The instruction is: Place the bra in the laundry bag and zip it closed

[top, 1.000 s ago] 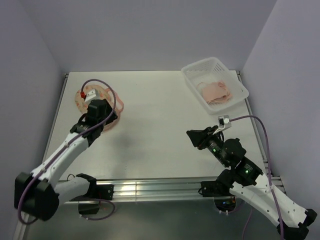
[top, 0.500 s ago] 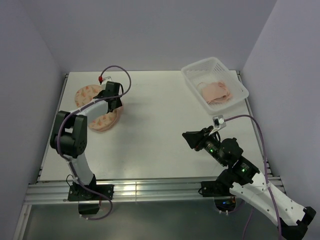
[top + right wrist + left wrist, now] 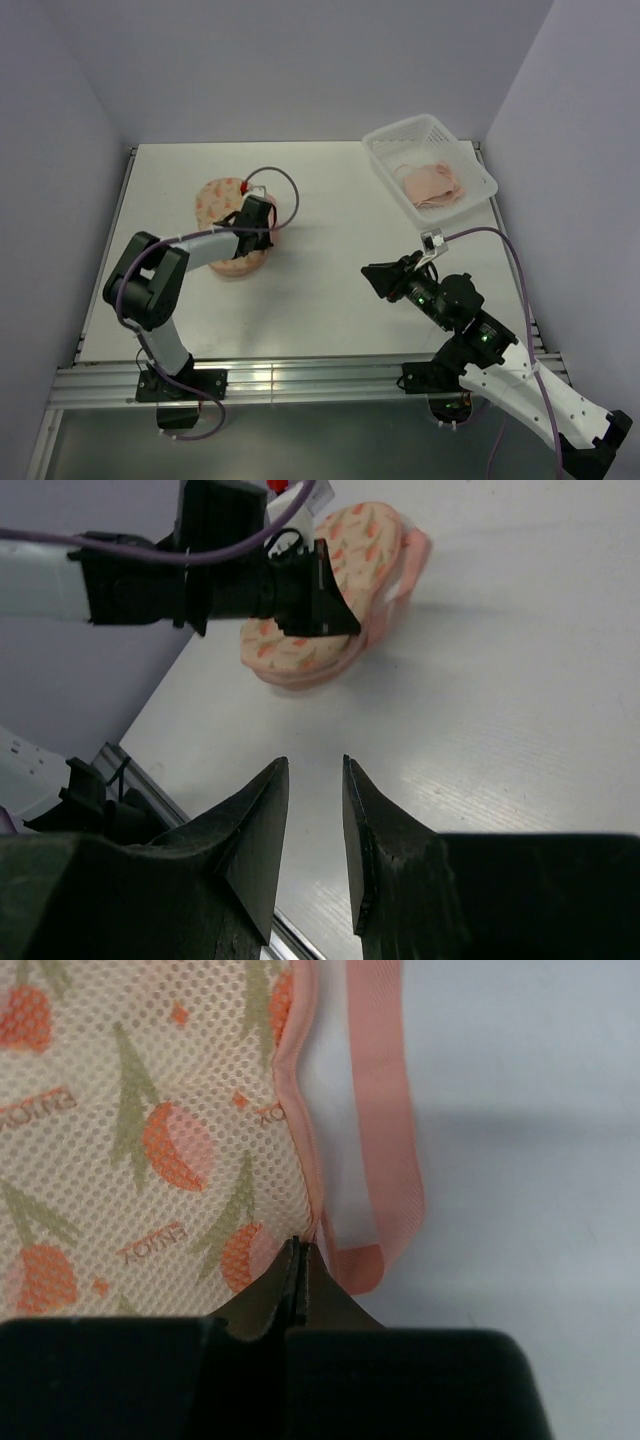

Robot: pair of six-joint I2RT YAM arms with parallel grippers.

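Observation:
The laundry bag (image 3: 222, 205), a cream two-lobed pouch with orange print, lies left of the table's middle. My left gripper (image 3: 268, 222) is at its right edge. In the left wrist view the left gripper (image 3: 300, 1247) is shut on the bag's (image 3: 150, 1110) pink zipper edge, right beside the pink loop (image 3: 385, 1110). The bra (image 3: 432, 183), pale peach-pink, lies bunched in the white basket (image 3: 377, 155) at the far right. My right gripper (image 3: 372, 272) hovers open over the table's right half with nothing between its fingers. The right wrist view shows the right gripper (image 3: 315, 765) facing the bag (image 3: 340, 540).
The white lattice basket stands against the right wall at the back. Grey walls close the table on the left, back and right. The metal rail (image 3: 300, 378) runs along the near edge between the arm bases.
The left jaws have closed on the bag's edge. The left gripper and the bag have shifted right, away from the left wall. The right gripper has crept slightly left.

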